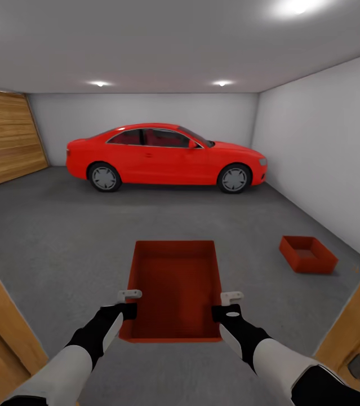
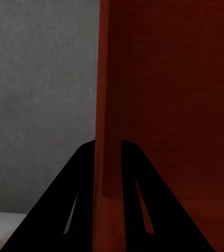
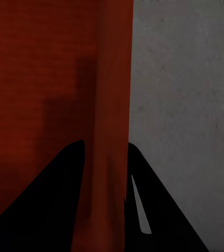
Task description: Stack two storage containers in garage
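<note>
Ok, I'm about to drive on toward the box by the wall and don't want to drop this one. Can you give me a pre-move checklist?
1. Left end effector shut on the carried container wall: ok.
2. Right end effector shut on the opposite wall: ok.
3. Carried container level between both arms: ok.
4. Second container already on the garage floor, upright: ok.
5. Doorframe close on both sides, base clearance: cannot tell.
6. Red car well beyond the path: ok.
</note>
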